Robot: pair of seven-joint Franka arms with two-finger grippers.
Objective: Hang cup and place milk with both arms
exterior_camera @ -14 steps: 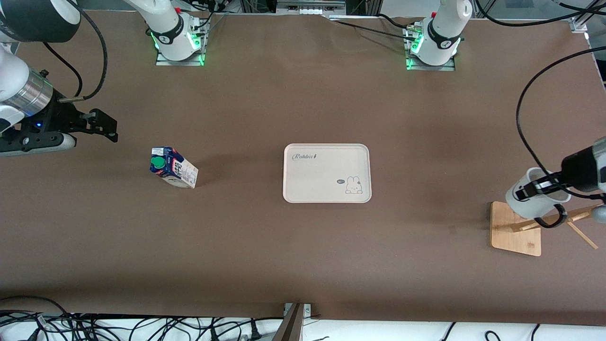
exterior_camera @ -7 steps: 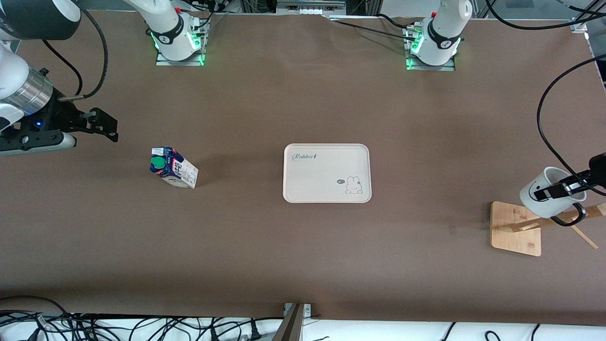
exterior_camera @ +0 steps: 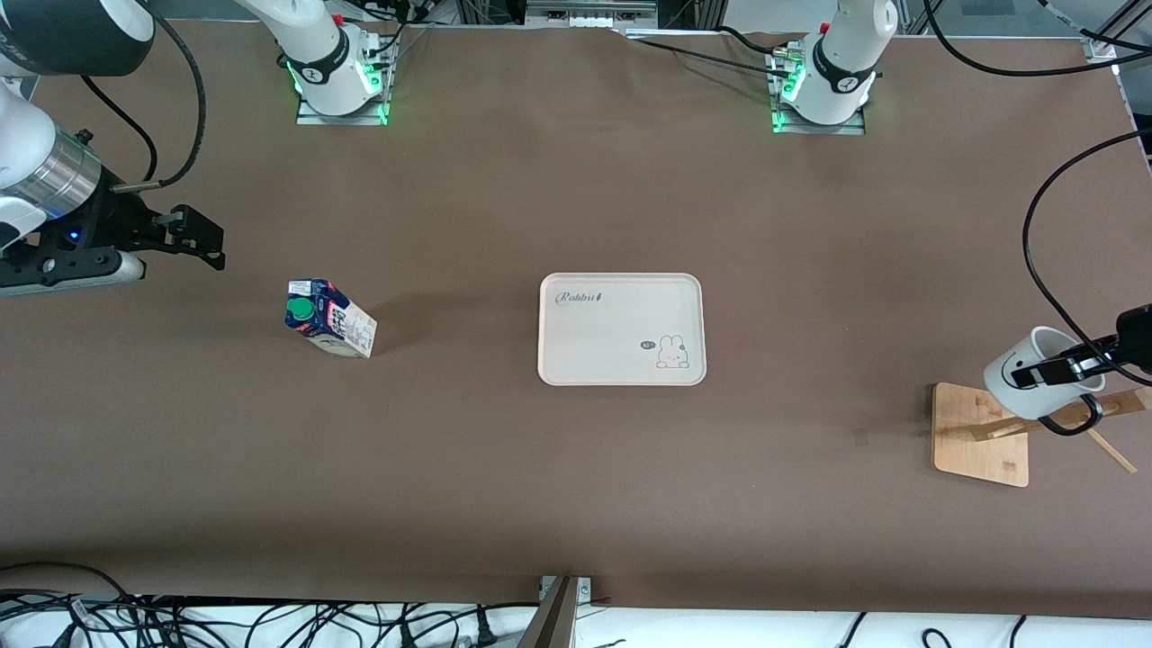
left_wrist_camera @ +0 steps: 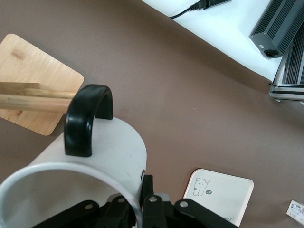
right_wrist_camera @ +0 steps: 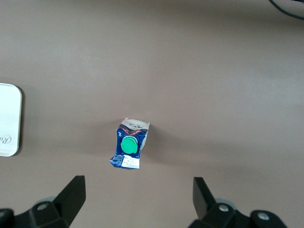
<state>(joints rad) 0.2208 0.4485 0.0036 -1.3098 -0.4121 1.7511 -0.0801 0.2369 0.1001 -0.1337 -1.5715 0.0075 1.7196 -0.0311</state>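
Note:
The white cup [exterior_camera: 1035,382] with a black handle [exterior_camera: 1075,418] is held on its side over the wooden rack [exterior_camera: 979,435] at the left arm's end of the table. My left gripper [exterior_camera: 1057,367] is shut on the cup's rim. In the left wrist view the cup [left_wrist_camera: 109,152] fills the foreground, and the rack's peg [left_wrist_camera: 33,102] reaches the handle [left_wrist_camera: 85,118]. I cannot tell whether the peg passes through it. The dark-blue milk [exterior_camera: 328,318] with a green cap stands on the table. My right gripper [exterior_camera: 193,238] hovers open near it; the right wrist view shows the milk [right_wrist_camera: 129,142] below.
A cream tray [exterior_camera: 621,328] with a rabbit print lies at the table's middle; it also shows in the left wrist view [left_wrist_camera: 218,194] and the right wrist view [right_wrist_camera: 9,118]. Black cables hang from both arms. The rack's thin pegs [exterior_camera: 1105,450] stick out near the table's end.
My left gripper has carried the cup toward the left arm's end of the table, bringing its handle up to the rack's peg. The right arm and the milk have not moved.

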